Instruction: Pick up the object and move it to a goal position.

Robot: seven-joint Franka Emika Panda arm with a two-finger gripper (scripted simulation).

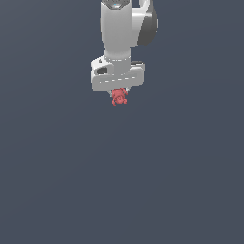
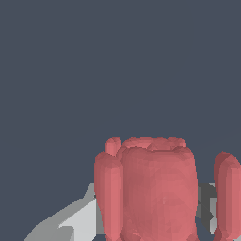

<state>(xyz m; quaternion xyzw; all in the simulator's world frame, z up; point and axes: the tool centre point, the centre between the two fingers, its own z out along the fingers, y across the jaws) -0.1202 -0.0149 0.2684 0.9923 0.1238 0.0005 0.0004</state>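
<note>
The object point(image 1: 119, 97) is a tiny red lumpy thing hanging just under the white gripper point(image 1: 118, 93) in the upper middle of the exterior view. The gripper's short fingers are closed around the object's upper part and mostly hidden by it. In the wrist view the object point(image 2: 155, 188) fills the lower middle as a big red rounded block, with a separate red lobe point(image 2: 228, 193) beside it. Grey and white finger parts point(image 2: 80, 221) show at its side. The gripper holds the object in the air over a plain dark surface.
The white arm point(image 1: 121, 28) comes down from the top of the exterior view. A plain dark grey-blue surface point(image 1: 119, 181) fills everything else in both views. No goal marker shows.
</note>
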